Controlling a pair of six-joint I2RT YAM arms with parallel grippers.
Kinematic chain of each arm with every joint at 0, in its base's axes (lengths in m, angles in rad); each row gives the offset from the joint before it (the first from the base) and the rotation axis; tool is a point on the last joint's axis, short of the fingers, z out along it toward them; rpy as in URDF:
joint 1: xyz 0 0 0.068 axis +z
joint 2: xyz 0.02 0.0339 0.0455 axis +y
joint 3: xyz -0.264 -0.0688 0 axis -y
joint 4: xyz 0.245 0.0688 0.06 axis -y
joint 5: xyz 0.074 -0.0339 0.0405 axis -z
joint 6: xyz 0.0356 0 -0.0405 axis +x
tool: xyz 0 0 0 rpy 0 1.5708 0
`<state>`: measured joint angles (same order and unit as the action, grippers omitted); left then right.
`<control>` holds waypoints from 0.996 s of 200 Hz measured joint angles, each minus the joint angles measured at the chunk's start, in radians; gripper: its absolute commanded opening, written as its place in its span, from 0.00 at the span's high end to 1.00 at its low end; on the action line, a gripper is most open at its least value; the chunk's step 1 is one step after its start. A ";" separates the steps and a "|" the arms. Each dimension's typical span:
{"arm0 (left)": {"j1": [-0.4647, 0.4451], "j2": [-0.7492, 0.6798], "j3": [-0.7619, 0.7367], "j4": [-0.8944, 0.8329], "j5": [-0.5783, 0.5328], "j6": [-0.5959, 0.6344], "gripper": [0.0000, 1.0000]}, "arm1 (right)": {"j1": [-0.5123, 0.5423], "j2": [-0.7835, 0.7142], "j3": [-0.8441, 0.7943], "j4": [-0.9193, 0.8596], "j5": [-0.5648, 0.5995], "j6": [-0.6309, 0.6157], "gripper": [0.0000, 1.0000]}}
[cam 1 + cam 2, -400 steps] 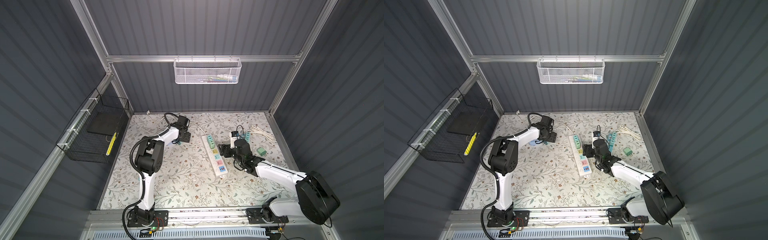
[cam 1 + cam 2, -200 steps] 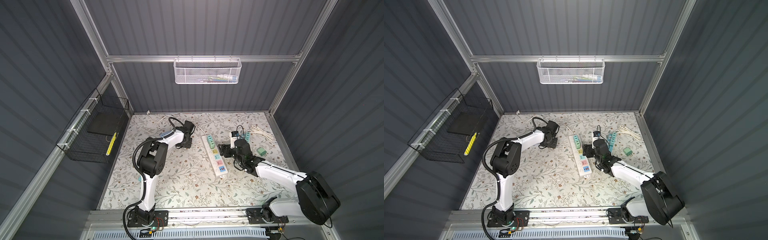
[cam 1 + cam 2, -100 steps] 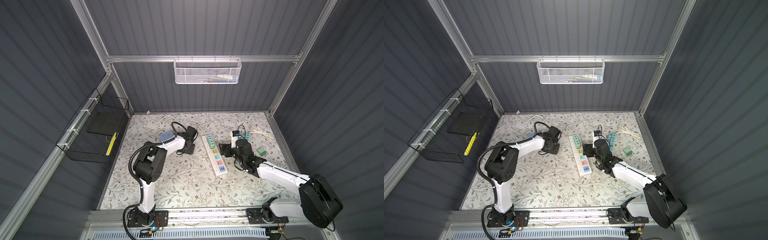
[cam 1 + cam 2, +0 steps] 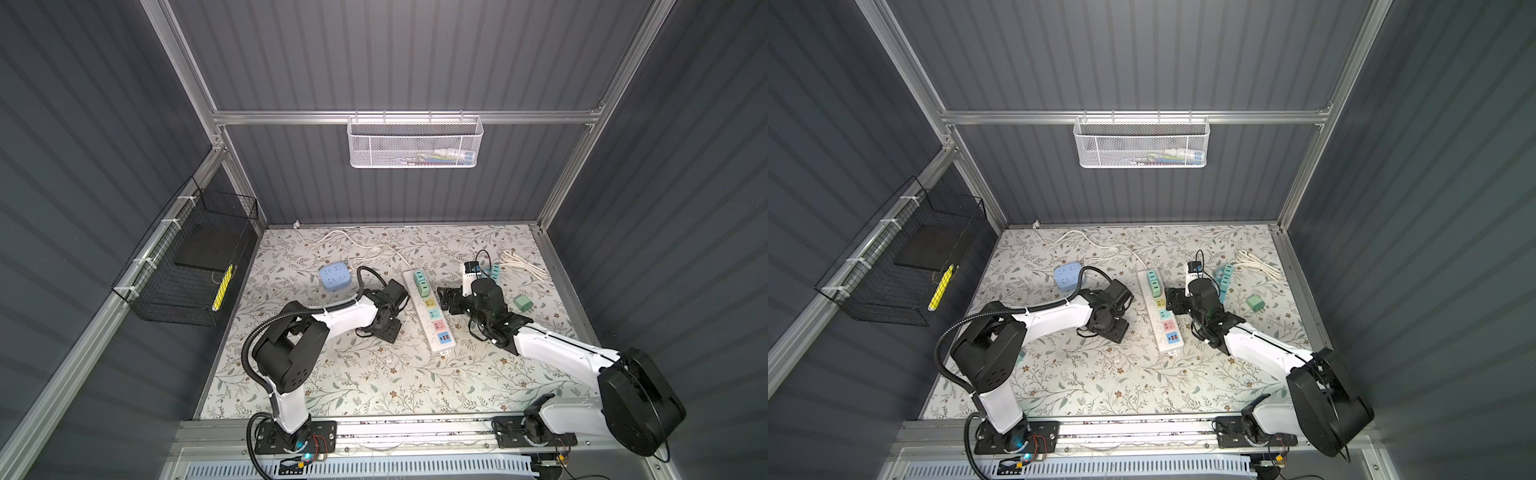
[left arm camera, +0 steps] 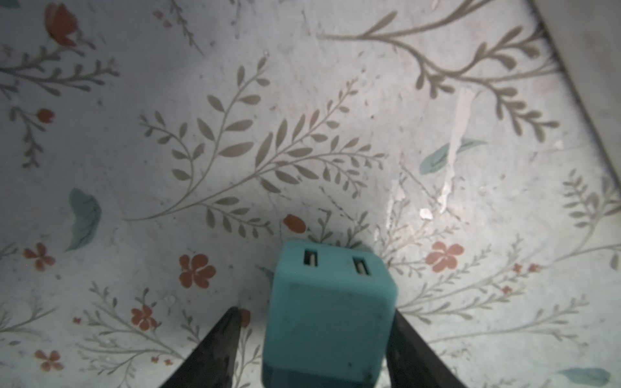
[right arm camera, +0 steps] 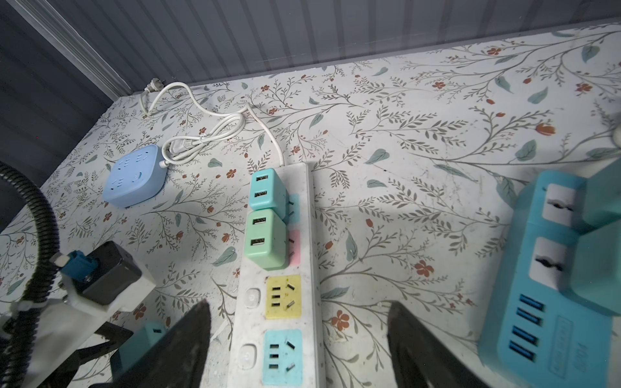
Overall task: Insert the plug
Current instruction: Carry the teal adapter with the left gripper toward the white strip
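Left pincer (image 5: 316, 310): jaws were clamped tight a moment ago and have just sprung apart. The teal plug (image 5: 327, 322) now lies loose between them, apparently resting on the floral mat (image 5: 235, 134), with one finger clear of it and the other right against it. I judge a regrasp comes before insertion. Just beside lies the white power strip (image 4: 435, 316); my right pincer (image 6: 297, 305), wide and empty, hovers up to the right of its free yellow socket (image 6: 282, 297). Two chargers (image 6: 265, 191) fill the far sockets.

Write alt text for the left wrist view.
A teal cube-shaped charger plug with two USB ports sits between the black jaws of the left gripper, with a gap on one side. Behind it lies a white floral-patterned tabletop.
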<state>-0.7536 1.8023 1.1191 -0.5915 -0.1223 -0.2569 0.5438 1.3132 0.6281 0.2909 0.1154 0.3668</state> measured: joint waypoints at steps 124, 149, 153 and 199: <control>0.000 0.011 0.051 -0.019 -0.010 0.011 0.47 | 0.003 -0.018 0.000 -0.008 0.000 -0.001 0.17; 0.000 0.027 0.071 -0.021 -0.016 0.014 0.49 | 0.003 -0.019 0.000 -0.009 0.001 -0.001 0.18; 0.000 0.027 0.071 -0.024 -0.017 0.013 0.49 | 0.003 -0.019 0.000 -0.009 0.001 -0.001 0.18; 0.000 0.027 0.071 -0.038 -0.033 0.013 0.46 | 0.003 -0.019 0.000 -0.009 0.001 -0.001 0.18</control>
<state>-0.7532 1.8294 1.1904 -0.6292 -0.1555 -0.2436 0.5468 1.2945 0.6281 0.2821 0.1162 0.3656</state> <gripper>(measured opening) 0.540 0.826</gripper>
